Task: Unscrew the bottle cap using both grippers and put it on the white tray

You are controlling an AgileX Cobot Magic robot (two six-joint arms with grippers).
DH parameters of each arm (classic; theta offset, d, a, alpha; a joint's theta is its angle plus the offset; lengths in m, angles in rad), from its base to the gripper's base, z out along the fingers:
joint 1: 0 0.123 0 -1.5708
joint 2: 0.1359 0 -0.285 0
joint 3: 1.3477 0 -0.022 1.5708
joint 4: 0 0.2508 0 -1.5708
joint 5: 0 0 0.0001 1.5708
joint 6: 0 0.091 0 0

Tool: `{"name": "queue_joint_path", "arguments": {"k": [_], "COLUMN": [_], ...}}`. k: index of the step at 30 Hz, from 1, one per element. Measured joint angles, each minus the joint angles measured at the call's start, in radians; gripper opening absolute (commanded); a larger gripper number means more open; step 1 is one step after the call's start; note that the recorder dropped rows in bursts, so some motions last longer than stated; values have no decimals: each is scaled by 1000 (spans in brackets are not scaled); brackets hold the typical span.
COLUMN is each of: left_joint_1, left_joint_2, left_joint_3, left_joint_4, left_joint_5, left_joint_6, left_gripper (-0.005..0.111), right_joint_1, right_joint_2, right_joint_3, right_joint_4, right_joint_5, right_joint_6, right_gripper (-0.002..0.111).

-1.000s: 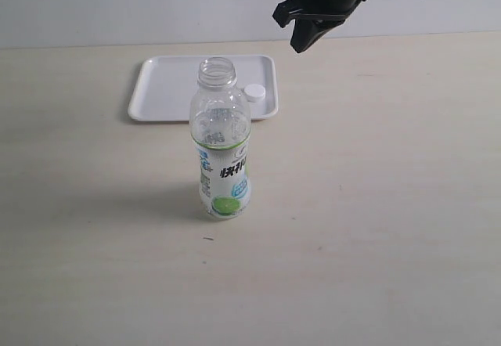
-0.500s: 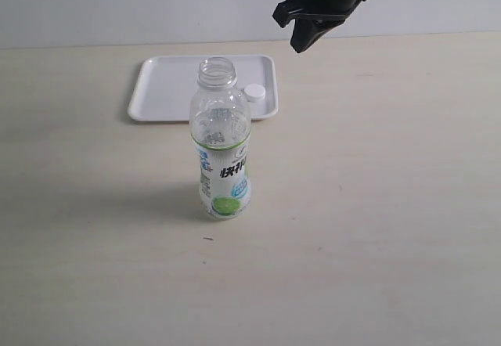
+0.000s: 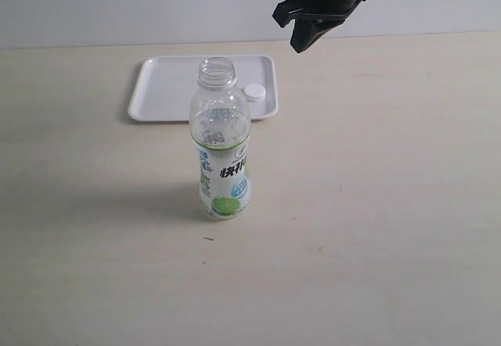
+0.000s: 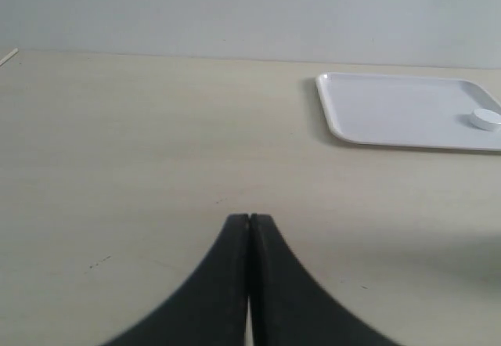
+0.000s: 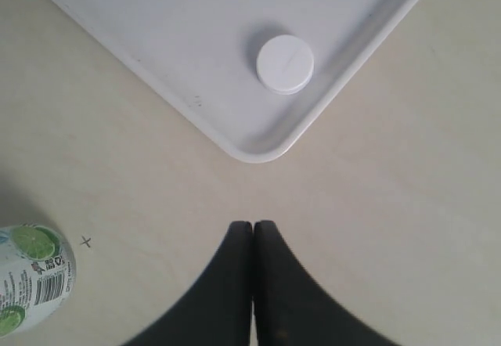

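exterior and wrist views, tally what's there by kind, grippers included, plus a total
bottle: 1
bottle cap: 1
white tray: 1
left gripper and right gripper: 2
total: 5

surface: we see a pale beige wood-grain tabletop (image 3: 376, 205) | marks: we spot a small dark speck (image 3: 207, 239) on it | backdrop: plain grey-white wall (image 3: 117, 5) behind | light: even, soft
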Motion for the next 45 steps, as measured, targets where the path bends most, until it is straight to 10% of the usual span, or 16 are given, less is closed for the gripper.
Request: {"name": "queue_joint_path", "arguments": {"k": [21, 45], "left_joint_1": [0, 0], "left_joint_2": [0, 0], "left_joint_3": [0, 0], "left_joint_4": [0, 0], "left_joint_5": [0, 0], "left_joint_6": [0, 0], "left_gripper": [0, 0], "right_joint_1": [0, 0], "right_joint_2": [-38, -908], "right_joint_3": [53, 1353], "right_joint_4": [-228, -472], "right_joint_5": [-44, -1155], "right_joint_6": [254, 329], "right_gripper": [0, 0]}}
